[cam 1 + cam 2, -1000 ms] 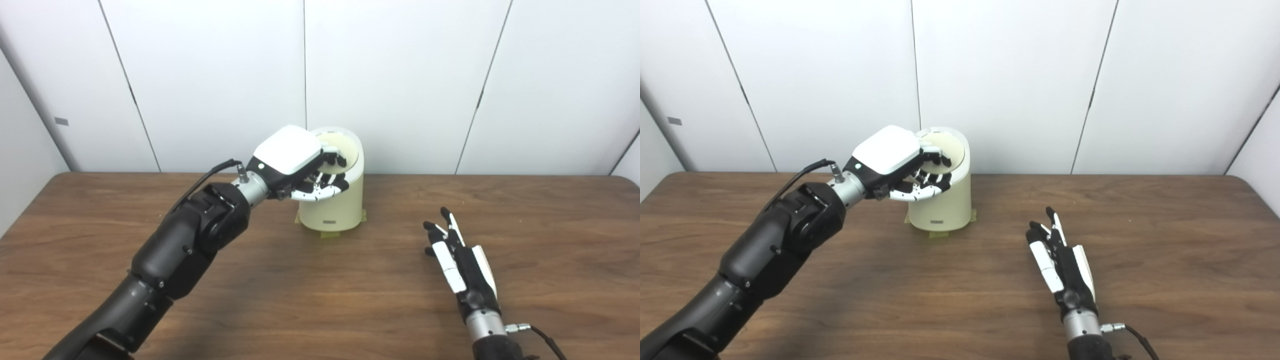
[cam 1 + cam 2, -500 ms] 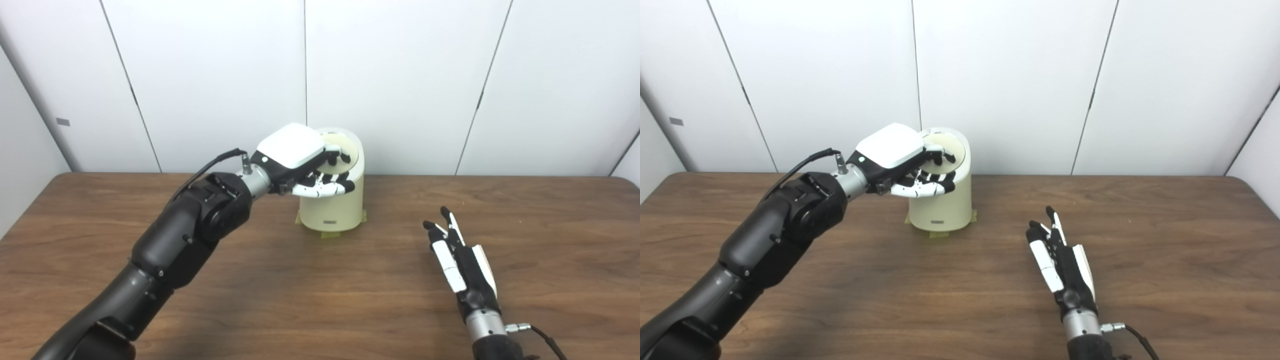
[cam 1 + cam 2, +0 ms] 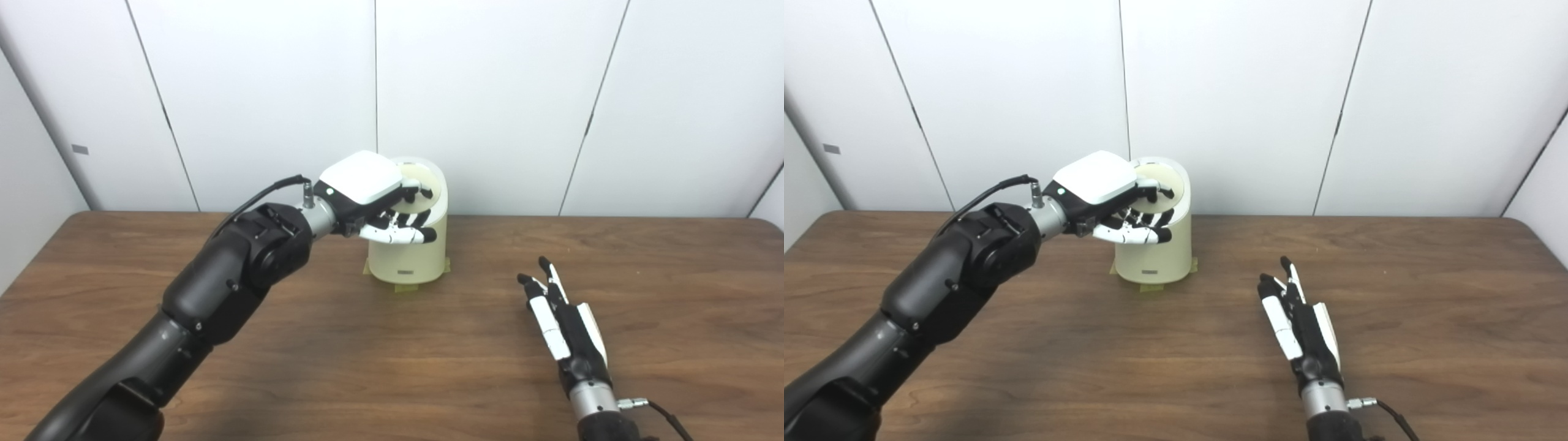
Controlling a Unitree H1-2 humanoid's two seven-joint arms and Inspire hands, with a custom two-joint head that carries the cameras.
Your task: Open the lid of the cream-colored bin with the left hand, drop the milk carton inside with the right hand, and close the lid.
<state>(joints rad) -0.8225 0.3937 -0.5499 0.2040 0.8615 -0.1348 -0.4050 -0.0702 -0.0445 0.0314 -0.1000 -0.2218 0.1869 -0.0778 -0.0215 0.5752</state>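
Left eye view: the cream-colored bin (image 3: pixel 413 251) stands at the back of the wooden worktop (image 3: pixel 367 367), lid (image 3: pixel 429 184) down. The left robot hand (image 3: pixel 373 196) sits at the bin's top, fingers curled over the lid; whether it grips cannot be told.

Right eye view: the right robot hand (image 3: pixel 1298 324) is held above the worktop, fingers straight, holding nothing.

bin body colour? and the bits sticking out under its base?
Bin is cream; the tape tabs under its base look yellowish-olive. Clearest in the left eye view.
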